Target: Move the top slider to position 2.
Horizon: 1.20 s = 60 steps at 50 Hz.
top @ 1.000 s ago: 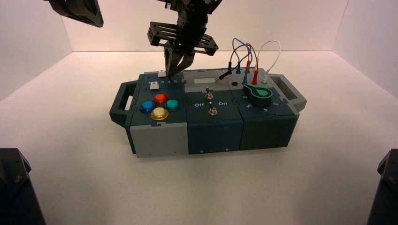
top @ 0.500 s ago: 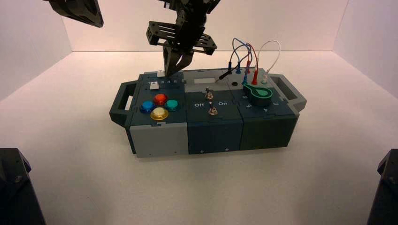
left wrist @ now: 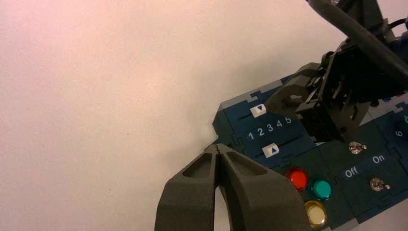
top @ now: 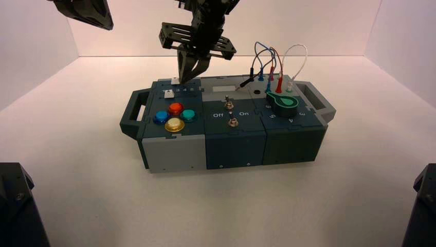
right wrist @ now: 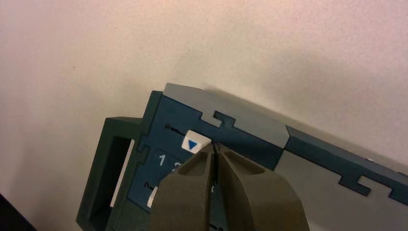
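Observation:
The top slider is a small white knob on the far track of the box's left panel. In the right wrist view it carries a blue triangle. It stands toward the low-number end of its track, close to the numerals 1 and 2. Position 2 is printed between the two slider tracks; in the right wrist view a finger half hides it. My right gripper is shut, and its tips are against the knob's side that faces the higher numbers. My left gripper is shut and empty, raised at the far left.
The lower slider knob sits on the near track. Red, blue, teal and yellow buttons lie in front. Two toggle switches, a green dial and plugged wires stand to the right. The box has a handle at each end.
My right gripper has shifted a little to the left, and the top slider knob has moved slightly left with it. The left arm has not moved.

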Motion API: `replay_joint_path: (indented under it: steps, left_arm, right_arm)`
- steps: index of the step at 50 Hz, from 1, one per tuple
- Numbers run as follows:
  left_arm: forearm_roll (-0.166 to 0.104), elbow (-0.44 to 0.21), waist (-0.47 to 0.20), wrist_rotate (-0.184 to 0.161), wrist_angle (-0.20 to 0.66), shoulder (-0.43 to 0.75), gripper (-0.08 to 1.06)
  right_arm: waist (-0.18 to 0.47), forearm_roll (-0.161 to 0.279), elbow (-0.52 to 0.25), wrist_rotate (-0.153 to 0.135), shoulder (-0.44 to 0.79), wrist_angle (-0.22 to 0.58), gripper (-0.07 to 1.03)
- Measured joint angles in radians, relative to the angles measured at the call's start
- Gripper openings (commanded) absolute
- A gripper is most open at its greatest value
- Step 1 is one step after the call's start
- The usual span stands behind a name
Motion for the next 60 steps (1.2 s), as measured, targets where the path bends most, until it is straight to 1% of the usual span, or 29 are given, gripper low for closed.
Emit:
replay_joint_path:
  steps: [60]
  left_arm:
    - [0.002,0.0,0.0,0.002,0.005,0.0,-0.03]
  right_arm:
    - [0.003,0.012,-0.012,0.0,0.011,0.003,-0.02]
